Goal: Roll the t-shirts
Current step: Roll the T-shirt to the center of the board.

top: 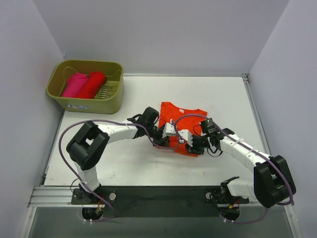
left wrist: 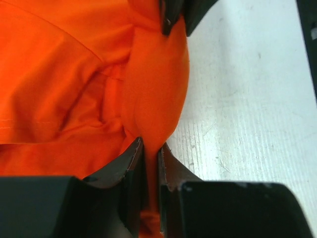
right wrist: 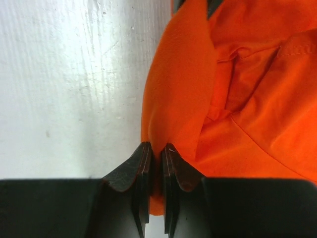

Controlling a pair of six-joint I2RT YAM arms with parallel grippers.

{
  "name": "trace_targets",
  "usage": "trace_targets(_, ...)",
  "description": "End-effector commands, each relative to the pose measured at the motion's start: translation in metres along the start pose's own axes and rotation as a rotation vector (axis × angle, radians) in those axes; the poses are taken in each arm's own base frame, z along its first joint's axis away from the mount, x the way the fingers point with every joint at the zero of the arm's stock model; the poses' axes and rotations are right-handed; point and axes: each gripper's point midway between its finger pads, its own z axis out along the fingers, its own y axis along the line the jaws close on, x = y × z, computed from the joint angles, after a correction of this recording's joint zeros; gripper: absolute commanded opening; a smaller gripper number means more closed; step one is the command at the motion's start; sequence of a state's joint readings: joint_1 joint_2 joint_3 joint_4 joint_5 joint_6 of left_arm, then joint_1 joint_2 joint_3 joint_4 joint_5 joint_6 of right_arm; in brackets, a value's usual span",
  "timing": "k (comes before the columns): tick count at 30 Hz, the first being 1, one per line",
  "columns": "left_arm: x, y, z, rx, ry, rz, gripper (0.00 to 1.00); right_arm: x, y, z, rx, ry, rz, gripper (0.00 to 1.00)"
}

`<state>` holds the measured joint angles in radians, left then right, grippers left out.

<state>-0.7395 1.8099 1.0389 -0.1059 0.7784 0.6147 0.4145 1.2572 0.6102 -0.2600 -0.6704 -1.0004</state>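
Note:
An orange-red t-shirt [top: 181, 115] lies on the white table, its near edge bunched into a fold [left wrist: 153, 89] that also shows in the right wrist view [right wrist: 178, 94]. My left gripper [left wrist: 150, 146] is shut on one end of that fold, cloth squeezed between its pads. My right gripper [right wrist: 157, 148] is shut on the other end. From above, the left gripper [top: 170, 140] and the right gripper [top: 191, 145] face each other over the shirt's near hem. A magenta t-shirt [top: 74, 84] and a deeper red t-shirt [top: 93, 84] lie rolled in the basket.
The olive-green basket [top: 84, 105] stands at the back left corner by the wall. White table [top: 124, 158] spreads around the shirt. Grey walls close in the left, right and back. A dark rail [top: 158, 198] with both arm bases runs along the near edge.

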Motion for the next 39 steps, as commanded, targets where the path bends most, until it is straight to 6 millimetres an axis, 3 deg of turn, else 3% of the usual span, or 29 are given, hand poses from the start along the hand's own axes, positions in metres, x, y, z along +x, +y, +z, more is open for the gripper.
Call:
trace_targets(1, -0.035, 0.008, -0.019, 0.106, -0.059, -0.076, 0.15, 0.008, 0.029, -0.017, -0.14, 0.06, 0.294, 0.03)
trace_targets(4, -0.03, 0.002, -0.023, 0.197, -0.016, -0.124, 0.15, 0.011, 0.03, -0.021, -0.188, 0.045, 0.435, 0.03)
trace_targets(6, -0.044, 0.008, -0.024, 0.237, -0.027, -0.123, 0.14, 0.01, 0.021, -0.022, -0.21, 0.044, 0.504, 0.03)
trace_targets(7, -0.033, 0.001, -0.024, 0.284, 0.006, -0.172, 0.13, 0.01, 0.021, -0.025, -0.226, 0.039, 0.558, 0.03)
trace_targets(8, -0.049, 0.007, -0.026, 0.295, -0.019, -0.158, 0.12, 0.008, 0.012, -0.026, -0.244, 0.015, 0.6, 0.03)
trace_targets(10, -0.04, 0.001, -0.024, 0.36, 0.016, -0.228, 0.11, 0.013, 0.019, -0.026, -0.329, 0.035, 0.656, 0.03)
trace_targets(11, -0.052, 0.008, -0.027, 0.363, 0.002, -0.211, 0.11, 0.009, 0.011, -0.029, -0.343, 0.016, 0.663, 0.03)
trace_targets(12, -0.048, -0.003, -0.033, 0.412, 0.04, -0.271, 0.1, 0.009, 0.01, -0.029, -0.367, 0.017, 0.683, 0.03)
trace_targets(13, -0.037, -0.001, -0.027, 0.446, 0.05, -0.259, 0.1, 0.012, 0.016, -0.029, -0.426, 0.035, 0.736, 0.03)
trace_targets(14, -0.047, 0.006, -0.03, 0.448, 0.042, -0.229, 0.09, 0.009, 0.005, -0.031, -0.434, 0.013, 0.718, 0.03)
trace_targets(16, -0.032, -0.002, -0.03, 0.517, 0.077, -0.29, 0.08, 0.011, 0.012, -0.033, -0.529, 0.044, 0.777, 0.03)
trace_targets(18, -0.034, 0.0, -0.035, 0.539, 0.079, -0.292, 0.06, 0.011, 0.007, -0.038, -0.573, 0.048, 0.759, 0.03)
trace_targets(24, -0.012, 0.009, -0.027, 0.548, 0.125, -0.303, 0.05, 0.013, 0.0, -0.042, -0.727, 0.068, 0.828, 0.03)
trace_targets(28, 0.001, 0.003, -0.029, 0.564, 0.149, -0.307, 0.01, 0.015, -0.012, -0.038, -0.749, 0.088, 0.847, 0.04)
trace_targets(35, 0.005, -0.008, -0.042, 0.57, 0.135, -0.375, 0.0, 0.019, -0.013, -0.039, -0.787, 0.164, 0.829, 0.03)
trace_targets(39, -0.003, -0.013, -0.049, 0.567, 0.103, -0.417, 0.0, 0.018, -0.019, -0.041, -0.787, 0.192, 0.809, 0.03)
